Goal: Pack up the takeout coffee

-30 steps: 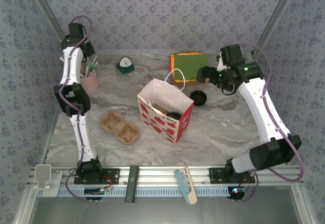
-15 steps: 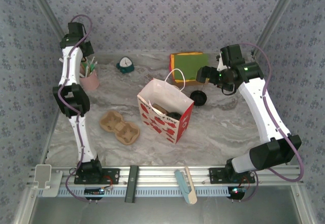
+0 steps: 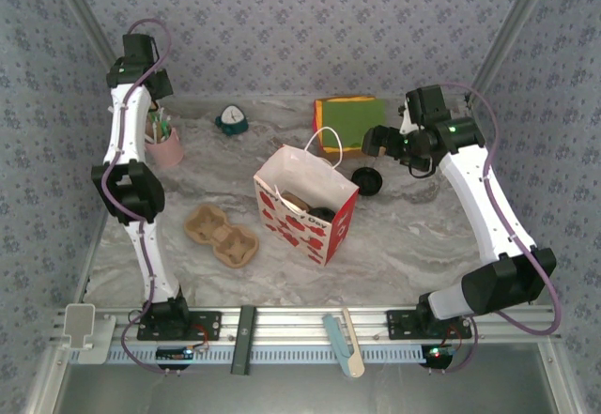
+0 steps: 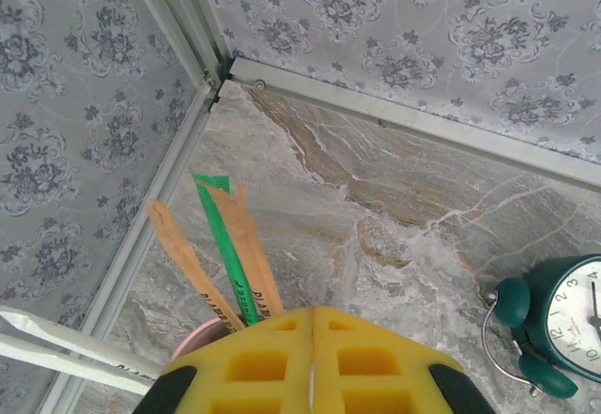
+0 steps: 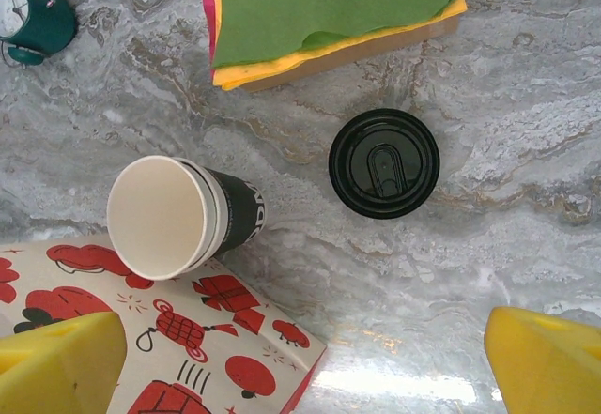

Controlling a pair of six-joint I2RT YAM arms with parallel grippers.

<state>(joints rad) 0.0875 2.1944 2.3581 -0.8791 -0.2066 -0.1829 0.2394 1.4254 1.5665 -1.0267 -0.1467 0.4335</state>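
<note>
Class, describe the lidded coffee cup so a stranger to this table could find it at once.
Start at the white bag with red prints in the middle of the table. Just past its far right corner, in front of the green-topped paper stack, stands the lidded cup. Unlike the open cup beside it, it wears a round black lid.

White paper bag with red print (image 3: 305,203) upright at centre, mouth open upward. Open dark paper cup (image 5: 178,215) just beside the bag's far wall. Black-lidded dark paper cup (image 5: 384,162) apart from it, a strip of bare grey marble tabletop (image 5: 300,179) between. Stack of green, yellow and red sheets (image 5: 319,10) close behind both. Brown cardboard cup carrier (image 3: 221,236) left of bag, gap between. Pink cup of sticks (image 3: 167,149) crowds back left corner, teal alarm clock (image 3: 231,119) nearby. Near right tabletop bare.
</note>
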